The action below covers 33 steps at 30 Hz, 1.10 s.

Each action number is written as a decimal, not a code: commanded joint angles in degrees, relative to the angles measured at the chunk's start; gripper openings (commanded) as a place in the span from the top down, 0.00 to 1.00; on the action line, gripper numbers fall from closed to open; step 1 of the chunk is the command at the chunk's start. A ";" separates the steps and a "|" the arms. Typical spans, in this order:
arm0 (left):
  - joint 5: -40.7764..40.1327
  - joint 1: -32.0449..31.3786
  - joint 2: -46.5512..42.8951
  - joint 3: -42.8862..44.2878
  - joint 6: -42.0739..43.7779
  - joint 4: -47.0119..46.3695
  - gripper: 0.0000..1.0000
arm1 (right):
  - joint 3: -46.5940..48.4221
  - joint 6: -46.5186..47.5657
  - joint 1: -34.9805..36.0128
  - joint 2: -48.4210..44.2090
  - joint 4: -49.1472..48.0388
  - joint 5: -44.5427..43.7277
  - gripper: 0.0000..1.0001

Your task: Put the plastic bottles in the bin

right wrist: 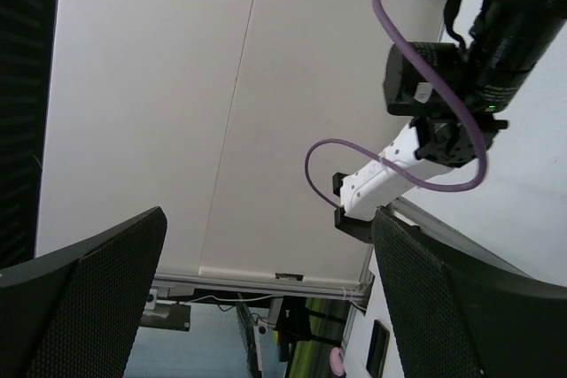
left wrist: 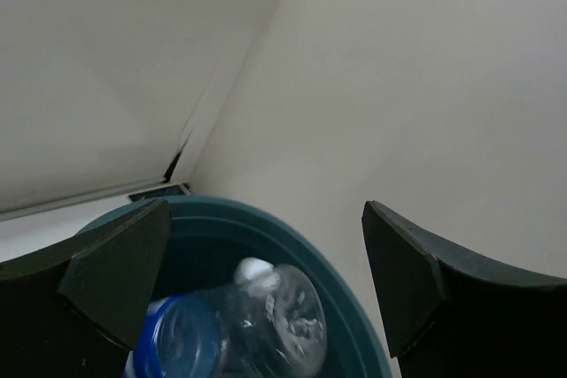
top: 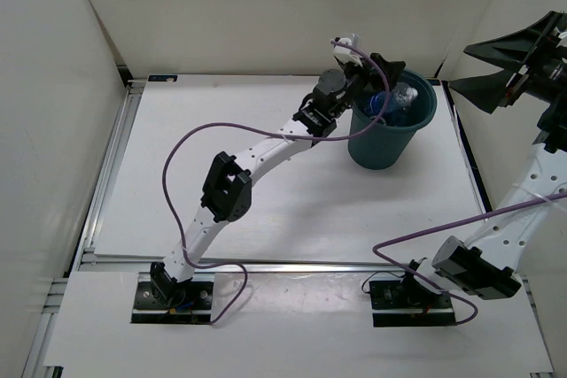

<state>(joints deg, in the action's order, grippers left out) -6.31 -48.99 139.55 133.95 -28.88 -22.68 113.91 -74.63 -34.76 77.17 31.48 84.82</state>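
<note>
Left gripper [left wrist: 266,285]: fingers [left wrist: 115,276] stand wide apart with nothing between them. The gripper hangs directly over the open mouth of the bin [left wrist: 297,241], toward its left rim in the top view.

Inside the bin lies a clear bottle with a white cap [left wrist: 279,307], and just beside it a blue-labelled bottle [left wrist: 182,343]. Whether more bottles lie beneath them cannot be told.

The bin stands upright on the white table [top: 292,219], at its far right part.

Right gripper [top: 458,66]: fingers [right wrist: 97,298] are likewise wide apart and grip nothing. It is raised high at the right side, clear of the table surface. Its wrist camera looks across at the left arm [right wrist: 381,185].
</note>
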 commanded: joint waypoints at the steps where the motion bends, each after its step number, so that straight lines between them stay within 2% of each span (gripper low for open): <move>1: 1.30 -0.05 -11.90 -0.97 4.79 7.44 0.00 | 1.32 0.10 -0.22 -0.88 -1.34 13.80 0.00; 4: 0.77 -0.58 -16.92 -5.09 8.73 11.85 0.00 | 1.32 0.10 -0.22 -0.88 -1.34 13.80 0.00; 5: 0.16 -0.58 -21.46 -6.67 9.54 15.69 0.00 | 0.80 0.10 -0.22 -0.88 -1.34 13.80 0.00; 7: -2.29 -1.19 -26.58 -12.20 11.29 20.63 0.00 | -0.35 0.10 -0.22 -0.88 -1.34 13.80 0.00; 8: -4.74 -1.19 -32.26 -14.40 12.09 23.27 0.00 | -2.27 0.10 -0.22 -0.88 -0.82 13.80 0.00; 10: -8.35 -2.42 -38.44 -22.48 13.85 31.18 0.00 | -3.69 1.85 -0.83 -1.40 2.52 12.93 0.00; 12: -16.17 -3.21 -47.93 -28.36 15.52 36.10 0.00 | -6.66 1.86 -0.83 -2.46 3.06 11.78 0.00; 14: -20.92 -3.21 -57.57 -38.73 14.31 41.29 0.00 | -8.43 1.86 -1.35 -3.16 3.06 11.25 0.00; 16: -28.21 -3.21 -63.84 -48.46 13.07 43.50 0.00 | -9.74 2.56 -1.36 -3.78 3.06 10.73 0.00; 17: -30.32 -3.21 -70.05 -51.83 13.06 44.81 0.00 | -10.28 3.26 -1.36 -4.82 3.67 10.72 0.00; 19: -40.15 -3.74 -76.23 -62.34 12.11 45.61 0.00 | -11.51 3.79 -1.36 -5.70 4.72 8.53 0.00; 22: -52.73 -3.74 -86.26 -71.35 10.96 46.14 0.00 | -12.75 3.79 -1.36 -6.85 4.73 4.14 0.00; 23: -55.02 -3.13 -87.76 -75.90 10.95 46.14 0.00 | -12.22 4.31 -1.36 -6.85 4.73 3.26 0.00; 26: -60.31 0.64 -88.74 -81.37 12.79 46.14 0.00 | -9.77 5.45 -1.36 -6.07 6.56 1.67 0.00; 27: -61.62 1.61 -86.48 -82.35 12.80 46.14 0.00 | -8.71 6.42 -1.36 -5.19 7.88 0.89 0.00; 30: -66.28 6.96 -81.56 -85.00 5.46 46.14 0.00 | -4.23 11.25 -1.36 -3.78 12.97 -0.35 0.00; 33: -62.35 12.68 -73.56 -82.56 4.63 46.14 0.00 | -2.81 15.81 -1.36 -2.46 16.67 -2.54 0.00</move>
<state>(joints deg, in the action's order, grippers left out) -66.15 -40.40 62.35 49.41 -20.88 22.79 108.73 -65.39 -35.94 73.82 43.16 83.77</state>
